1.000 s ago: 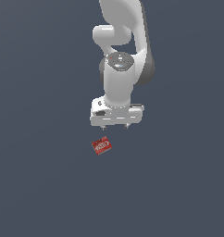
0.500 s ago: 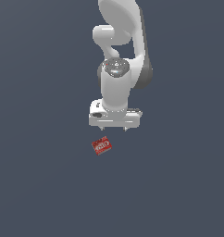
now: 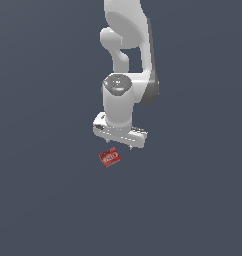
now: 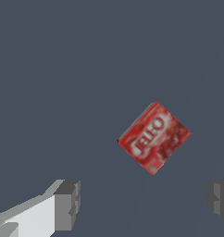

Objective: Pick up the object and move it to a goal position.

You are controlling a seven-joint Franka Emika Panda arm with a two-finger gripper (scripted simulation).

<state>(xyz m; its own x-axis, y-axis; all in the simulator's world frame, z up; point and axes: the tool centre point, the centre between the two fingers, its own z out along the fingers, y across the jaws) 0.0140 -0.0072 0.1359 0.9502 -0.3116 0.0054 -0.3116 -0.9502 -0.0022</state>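
Observation:
The object is a small flat red box with white lettering, lying on the dark grey floor. In the wrist view the object lies turned at an angle, face up. My gripper hangs just above and slightly to the exterior view's right of it, not touching. Its two fingers stand wide apart with nothing between them, so the gripper is open. The box sits off from the middle of the finger gap.
The white arm rises behind the gripper toward the top of the exterior view. A plain dark grey floor spreads all around the box.
The gripper has come down toward the floor and shifted slightly, ending closer to the red box. The box has not moved.

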